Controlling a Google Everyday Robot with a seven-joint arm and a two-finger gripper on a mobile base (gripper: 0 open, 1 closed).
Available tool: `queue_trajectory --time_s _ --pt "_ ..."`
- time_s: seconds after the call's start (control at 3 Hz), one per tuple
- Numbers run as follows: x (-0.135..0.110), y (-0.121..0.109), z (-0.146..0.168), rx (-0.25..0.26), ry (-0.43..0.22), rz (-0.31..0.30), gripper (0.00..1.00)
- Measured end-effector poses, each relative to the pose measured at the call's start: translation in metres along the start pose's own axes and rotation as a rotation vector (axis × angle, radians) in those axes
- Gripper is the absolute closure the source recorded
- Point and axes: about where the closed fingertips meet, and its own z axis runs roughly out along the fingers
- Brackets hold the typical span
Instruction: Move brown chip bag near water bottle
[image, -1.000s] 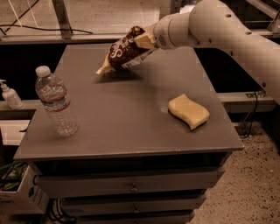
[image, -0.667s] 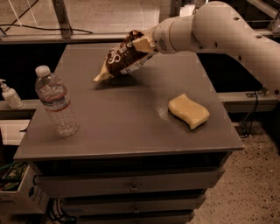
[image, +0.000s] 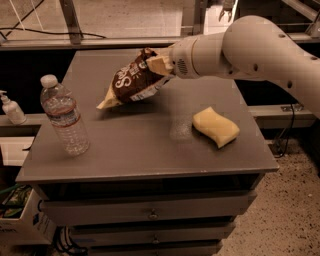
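The brown chip bag (image: 133, 80) with white lettering hangs tilted in the air over the middle of the grey table (image: 145, 155), its lower pale end just above the surface. My gripper (image: 159, 63) is shut on the bag's upper right end, reaching in from the right. The water bottle (image: 64, 115), clear with a white cap and a label band, stands upright near the table's front left, to the left of and below the bag.
A yellow wavy sponge (image: 215, 126) lies on the table's right side. A small white pump bottle (image: 10, 107) stands on a ledge left of the table. Drawers sit below the table top. A box (image: 17, 220) is on the floor at lower left.
My gripper has carried the chip bag leftward and toward the front of the table, closer to the water bottle. The bottle and sponge have not moved.
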Motion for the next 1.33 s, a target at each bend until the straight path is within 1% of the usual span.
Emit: queue_trajectory --time_s 0.67,1.0,1.33 --pt "-0.003 0.063 -0.004 -0.169 -0.057 0.11 1.0" --pt "-0.003 0.087 0.0 -0.221 -0.066 0.124 1.0" --pt "0.003 0.098 0.003 -0.237 -0.056 0.125 1.0"
